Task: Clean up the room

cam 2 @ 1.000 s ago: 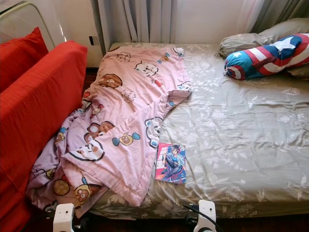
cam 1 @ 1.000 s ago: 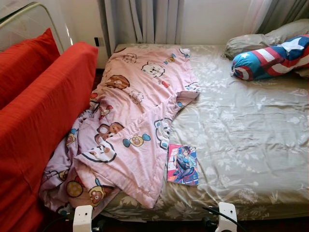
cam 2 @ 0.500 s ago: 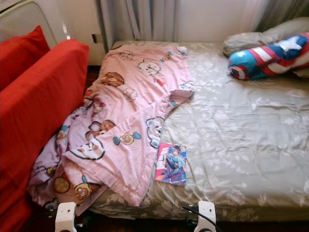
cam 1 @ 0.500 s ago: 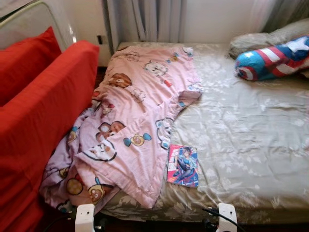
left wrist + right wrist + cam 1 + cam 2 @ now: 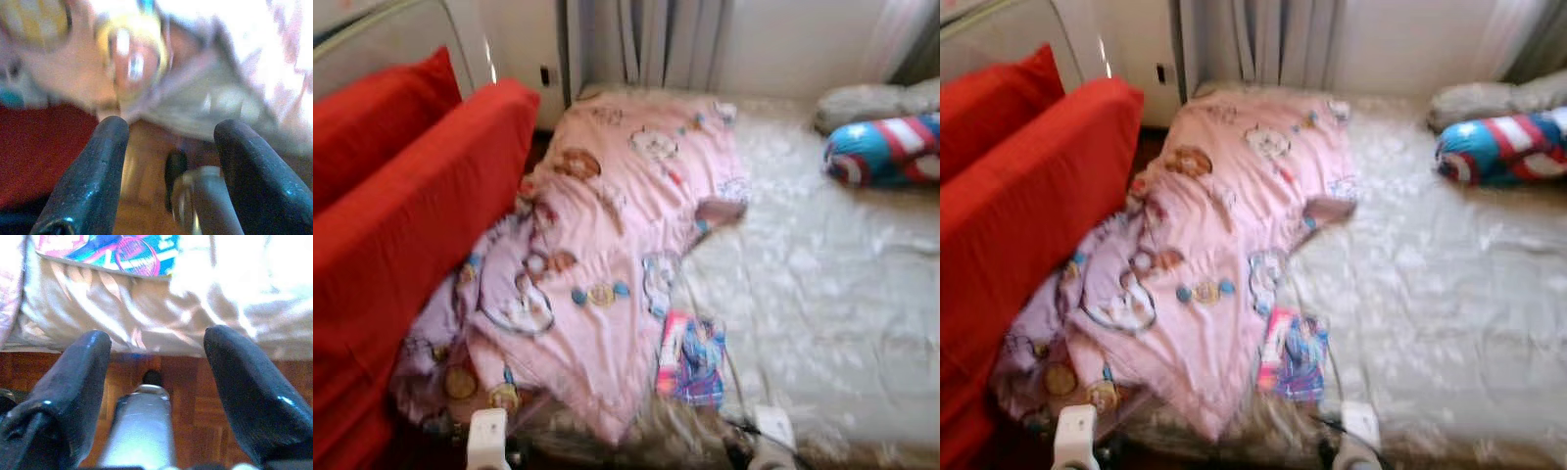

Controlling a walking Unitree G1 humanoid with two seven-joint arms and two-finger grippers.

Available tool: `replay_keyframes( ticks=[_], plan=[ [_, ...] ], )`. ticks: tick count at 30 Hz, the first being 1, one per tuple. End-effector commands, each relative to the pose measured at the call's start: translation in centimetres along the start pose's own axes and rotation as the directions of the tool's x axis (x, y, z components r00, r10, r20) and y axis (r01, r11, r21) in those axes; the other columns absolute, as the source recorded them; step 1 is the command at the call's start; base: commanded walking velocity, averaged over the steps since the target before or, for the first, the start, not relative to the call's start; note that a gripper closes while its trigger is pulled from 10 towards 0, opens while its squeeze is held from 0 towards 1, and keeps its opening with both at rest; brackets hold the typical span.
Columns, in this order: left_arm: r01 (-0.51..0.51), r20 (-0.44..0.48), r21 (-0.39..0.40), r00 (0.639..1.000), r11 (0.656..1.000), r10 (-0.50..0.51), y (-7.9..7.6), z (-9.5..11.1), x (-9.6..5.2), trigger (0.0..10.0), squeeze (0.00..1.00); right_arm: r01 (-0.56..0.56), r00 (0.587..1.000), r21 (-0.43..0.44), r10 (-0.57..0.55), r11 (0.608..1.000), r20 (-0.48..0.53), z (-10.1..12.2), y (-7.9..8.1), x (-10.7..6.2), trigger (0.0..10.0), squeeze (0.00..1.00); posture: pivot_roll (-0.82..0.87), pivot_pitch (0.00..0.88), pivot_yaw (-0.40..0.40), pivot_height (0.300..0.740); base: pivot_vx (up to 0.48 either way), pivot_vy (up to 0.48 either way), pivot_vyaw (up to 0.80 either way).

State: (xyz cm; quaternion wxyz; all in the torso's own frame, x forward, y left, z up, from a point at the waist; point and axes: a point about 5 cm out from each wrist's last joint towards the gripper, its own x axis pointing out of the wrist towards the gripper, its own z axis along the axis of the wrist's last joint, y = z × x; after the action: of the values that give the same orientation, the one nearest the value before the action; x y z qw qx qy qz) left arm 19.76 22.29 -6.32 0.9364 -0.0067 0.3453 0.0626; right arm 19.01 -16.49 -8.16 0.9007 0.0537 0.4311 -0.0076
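Both our left hand (image 5: 168,147) and right hand (image 5: 156,367) hang open just in front of the bed (image 5: 822,294) edge, near the comic book (image 5: 693,359).

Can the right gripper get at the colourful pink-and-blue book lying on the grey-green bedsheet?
Probably yes. The right gripper is open by the bed edge, with the book just ahead on the bedsheet. Nothing lies between them; the pink cartoon blanket sits beside the book. It would need to move forward and down.
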Motion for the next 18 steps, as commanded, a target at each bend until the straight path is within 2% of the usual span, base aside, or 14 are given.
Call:
replay_keyframes(
  ticks=[1, 4, 5, 6, 11, 13, 15, 18],
  plan=[
    [0.022, 0.011, -0.014, 1.000, 1.000, -0.022, -0.4, -0.5, -0.2, 10.0, 0.00, 0.008, 1.000, -0.018, -0.007, 1.000, 0.017, 0.2, -0.7, -0.1, 10.0, 0.00, 0.13, 0.117, -0.044, 0.740, 0.000, 0.000, 0.00],
    [0.027, 0.031, -0.016, 0.999, 1.000, -0.026, -0.4, -0.2, -0.2, 10.0, 0.00, -0.009, 0.998, -0.029, 0.011, 1.000, 0.054, 1.1, -0.4, 0.1, 10.0, 0.00, 0.12, 0.121, -0.044, 0.740, 0.000, 0.000, 0.00],
    [0.031, 0.079, -0.029, 0.996, 0.999, -0.029, -0.3, 0.4, -0.2, 10.0, 0.00, -0.024, 0.995, -0.037, 0.027, 0.999, 0.095, 2.2, 0.0, 0.3, 10.0, 0.00, 0.12, 0.123, -0.045, 0.740, 0.000, 0.000, 0.00],
    [0.031, 0.079, -0.029, 0.996, 0.999, -0.029, -0.3, 0.4, -0.2, 10.0, 0.00, -0.024, 0.995, -0.037, 0.027, 0.999, 0.095, 2.2, 0.0, 0.3, 10.0, 0.00, 0.12, 0.123, -0.045, 0.740, 0.000, 0.000, 0.00],
    [0.055, 0.235, -0.022, 0.971, 0.998, -0.048, -0.4, 2.2, -0.4, 10.0, 0.00, -0.082, 0.967, -0.072, 0.097, 0.994, 0.237, 5.3, 1.2, 0.4, 10.0, 0.00, 0.13, 0.133, -0.051, 0.740, 0.000, 0.000, 0.00],
    [0.060, 0.259, -0.025, 0.965, 0.998, -0.051, -0.5, 2.5, -0.5, 10.0, 0.00, -0.082, 0.961, -0.067, 0.097, 0.994, 0.259, 5.8, 1.3, 0.4, 10.0, 0.00, 0.13, 0.133, -0.051, 0.740, 0.000, 0.000, 0.00],
    [0.069, 0.323, -0.021, 0.944, 0.997, -0.059, -0.6, 3.5, -0.6, 10.0, 0.00, -0.075, 0.939, -0.050, 0.087, 0.996, 0.332, 7.1, 1.3, 0.3, 10.0, 0.00, 0.12, 0.134, -0.047, 0.740, 0.000, 0.000, 0.00],
    [0.103, 0.437, 0.037, 0.893, 0.994, -0.108, -1.1, 5.3, -1.3, 10.0, 0.00, -0.103, 0.894, -0.061, 0.119, 0.993, 0.432, 8.7, 2.1, -0.1, 10.0, 0.00, 0.12, 0.134, -0.050, 0.740, 0.000, 0.000, 0.00]
  ],
)
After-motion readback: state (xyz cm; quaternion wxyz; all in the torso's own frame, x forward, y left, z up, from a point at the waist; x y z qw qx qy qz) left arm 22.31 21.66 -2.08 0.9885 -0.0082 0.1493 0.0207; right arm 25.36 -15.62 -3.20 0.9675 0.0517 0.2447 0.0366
